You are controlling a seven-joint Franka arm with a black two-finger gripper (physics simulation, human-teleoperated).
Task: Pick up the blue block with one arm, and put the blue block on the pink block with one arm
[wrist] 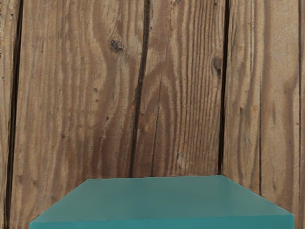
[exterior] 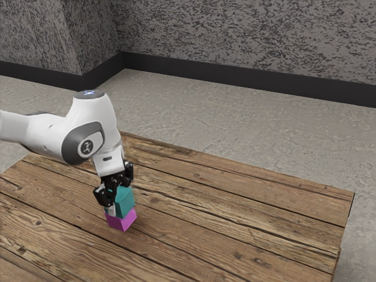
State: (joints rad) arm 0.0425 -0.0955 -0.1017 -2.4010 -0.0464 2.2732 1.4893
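The blue block (exterior: 125, 201), teal in shade, stands on top of the pink block (exterior: 121, 221) near the table's front left in the exterior view. My gripper (exterior: 117, 190) comes straight down over it, and its black fingers (exterior: 106, 197) press the blue block from two sides, so it is shut on the block. The blue block's underside looks level with the pink block's top; whether they touch I cannot tell. In the wrist view the blue block (wrist: 162, 202) lies just under my hand, hiding the pink block below it.
The stack stands on a wooden plank table (exterior: 235, 223) with dark gaps between the boards. The table's right edge (exterior: 346, 235) drops to a grey speckled floor. The white arm (exterior: 53, 135) reaches in from the exterior view's left.
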